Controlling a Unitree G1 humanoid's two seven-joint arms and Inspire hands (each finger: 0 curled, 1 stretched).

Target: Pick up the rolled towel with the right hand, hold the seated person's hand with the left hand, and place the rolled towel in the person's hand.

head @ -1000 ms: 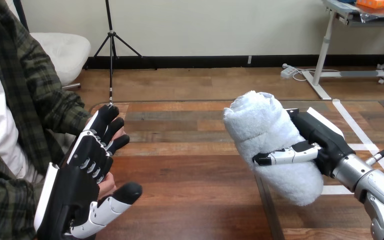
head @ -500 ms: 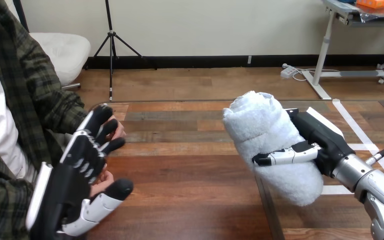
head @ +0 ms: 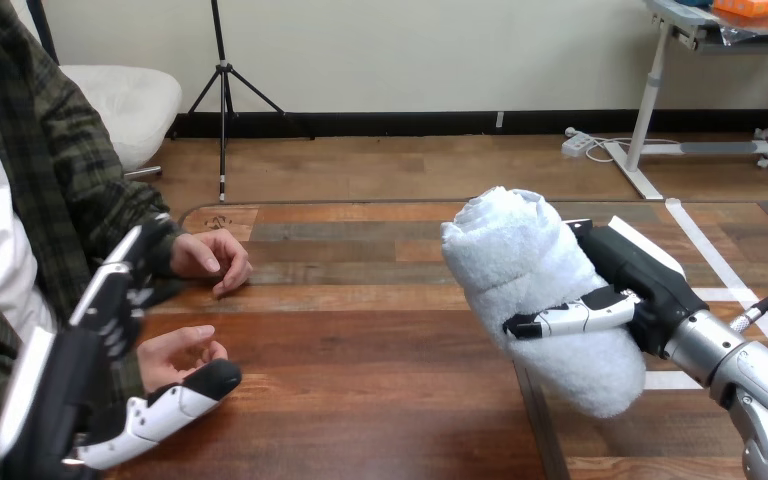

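A white rolled towel (head: 545, 300) is held above the right half of the wooden table (head: 380, 340), tilted with its upper end to the left. My right hand (head: 650, 275) is shut on it, thumb across its front. My left hand (head: 65, 385) is at the lower left with its fingers (head: 110, 295) straight and its thumb (head: 175, 400) out. The person's hand (head: 175, 350) lies on its side between that thumb and the fingers, just above the thumb; I cannot tell if they touch. The person's other hand (head: 210, 258) rests on the table farther back.
The person sits at the table's left side, a sleeve (head: 80, 190) reaching over the edge. White tape strips (head: 705, 250) cross the table's right end. The table's far edge (head: 410, 205) runs behind the towel.
My left hand has drawn back to the left and down, uncovering both of the person's hands. The towel in my right hand has shifted slightly left.
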